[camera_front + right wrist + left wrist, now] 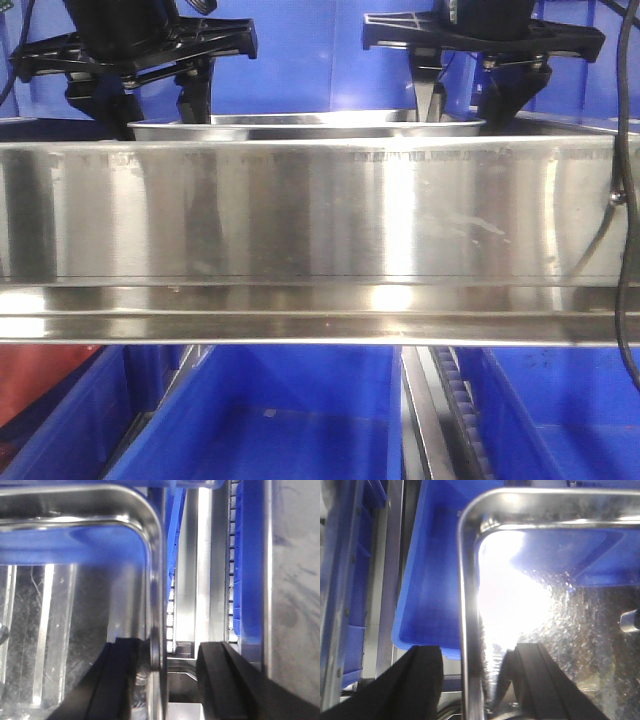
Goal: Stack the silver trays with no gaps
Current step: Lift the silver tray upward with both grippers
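My left end effector (475,652) stands open, its two black fingers straddling a side rim of the silver tray (470,575). One finger is outside the rim at 9 o'clock and the other is inside the pan at 3 o'clock; neither appears to press on the metal. The tray's rounded corner lies at 12 o'clock from my fingertips, and its shiny floor spreads away toward 3 o'clock. A blue crate (425,580) shows beyond the rim at 10 o'clock. My right end effector (170,645) is open likewise, astride the opposite rim. Its inner finger sits just beside the tray's wall at 9 o'clock, its outer finger stands apart at 3 o'clock, and the corner is at 11 o'clock. From the front, the tray sits between both end effectors, behind a wide brushed-steel band (320,210).
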